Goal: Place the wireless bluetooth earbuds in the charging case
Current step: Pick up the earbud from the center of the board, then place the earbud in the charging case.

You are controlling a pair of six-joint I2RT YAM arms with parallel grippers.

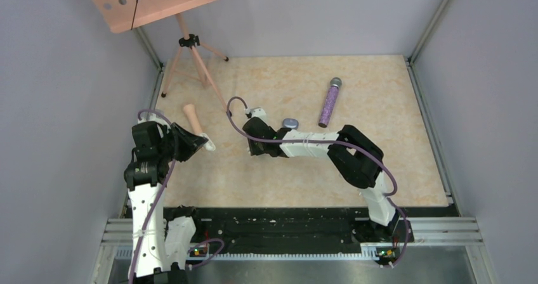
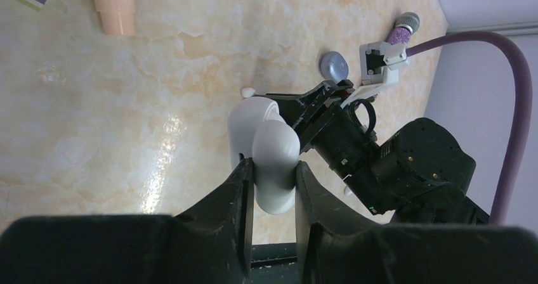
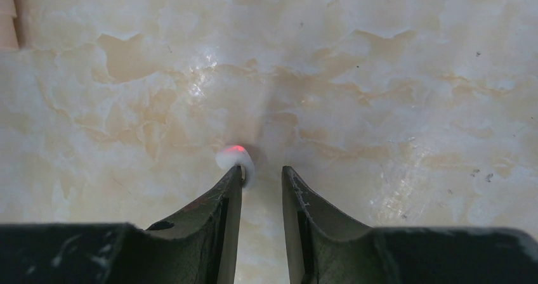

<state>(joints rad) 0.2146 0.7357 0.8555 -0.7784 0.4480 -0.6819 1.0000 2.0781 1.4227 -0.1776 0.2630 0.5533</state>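
**Supervisor:** Where is the earbud?

**Operator:** One white earbud (image 3: 236, 159) lies on the table (image 3: 393, 75), near the middle of the surface and a little toward its left edge. A red light shows on it. My right gripper (image 3: 261, 170) is down over it, jaws narrowly apart with nothing between them. The bud touches one fingertip, outside the gap.

**Supervisor:** Handling?

**Operator:** I judge it very light, hard and glossy, so it is liable to skid or flick away. I would centre the gap on it, take it across its body and close slowly.

**Supervisor:** Containers?

**Operator:** My left gripper (image 2: 274, 164) is clamped on the white charging case (image 2: 266, 129), which appears hinged open. I cannot see inside it. A blue-grey case (image 2: 334, 64) lies closed beyond the bud, so its contents are hidden.
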